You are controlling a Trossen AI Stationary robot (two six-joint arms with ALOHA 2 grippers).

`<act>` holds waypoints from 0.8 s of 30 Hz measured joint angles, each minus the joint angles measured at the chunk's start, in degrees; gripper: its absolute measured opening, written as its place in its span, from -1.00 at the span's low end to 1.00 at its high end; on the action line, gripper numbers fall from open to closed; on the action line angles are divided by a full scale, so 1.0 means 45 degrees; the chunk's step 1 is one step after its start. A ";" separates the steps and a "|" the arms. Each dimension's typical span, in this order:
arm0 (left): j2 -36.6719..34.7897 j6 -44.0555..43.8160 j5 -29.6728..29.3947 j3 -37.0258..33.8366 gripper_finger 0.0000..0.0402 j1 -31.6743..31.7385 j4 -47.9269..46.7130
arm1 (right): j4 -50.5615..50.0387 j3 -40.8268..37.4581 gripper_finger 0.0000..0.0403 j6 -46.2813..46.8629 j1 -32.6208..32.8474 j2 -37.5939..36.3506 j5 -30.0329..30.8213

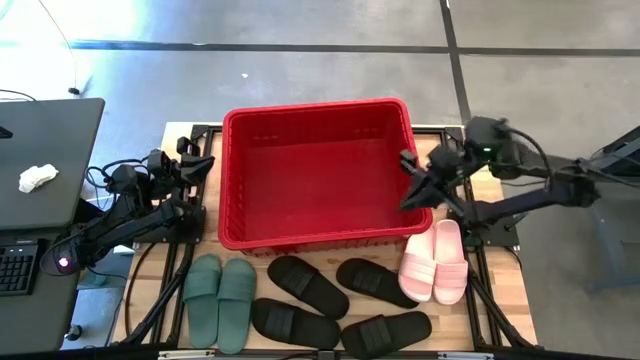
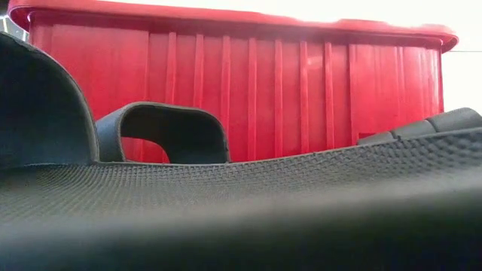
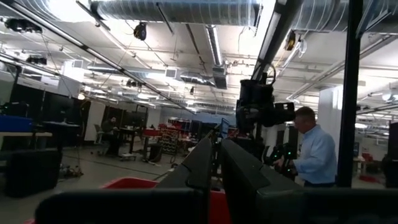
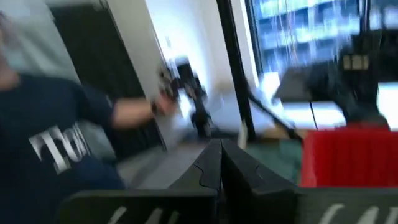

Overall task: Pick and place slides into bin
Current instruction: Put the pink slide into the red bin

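Note:
The red bin (image 1: 320, 175) stands mid-table; its near wall fills the low view (image 2: 263, 90). In front of it, flat on their soles, lie a sage green pair of slides (image 1: 220, 300), several black slides (image 1: 335, 300) and a pale pink pair (image 1: 435, 262). One black slide (image 2: 241, 203) lies right before the low camera. My right gripper (image 1: 408, 180) hovers shut and holding nothing over the bin's right rim, pointing level (image 4: 221, 152). My left gripper (image 1: 205, 160) waits shut beside the bin's left wall, tipped upward (image 3: 214, 149).
A dark side table with a keyboard and a white crumpled cloth (image 1: 38, 178) stands left of the work table. People stand in the room beyond: one in a pale blue shirt (image 3: 314, 155), one in a dark shirt (image 4: 56, 143).

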 joint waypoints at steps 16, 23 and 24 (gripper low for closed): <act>-0.0002 0.0170 0.0450 0.0000 -0.87 0.0002 -0.0071 | -1.4076 0.2346 -1.00 0.8815 0.7477 0.1390 0.5428; 0.0000 0.0201 0.0468 0.0000 -0.87 0.0003 -0.0836 | -1.2812 -0.2763 -1.00 1.2809 0.9646 -0.1079 0.5706; 0.0000 0.0203 0.0463 0.0000 -0.87 0.0003 -0.0999 | -1.1918 -0.3410 -1.00 1.2820 0.9717 -0.1340 0.5632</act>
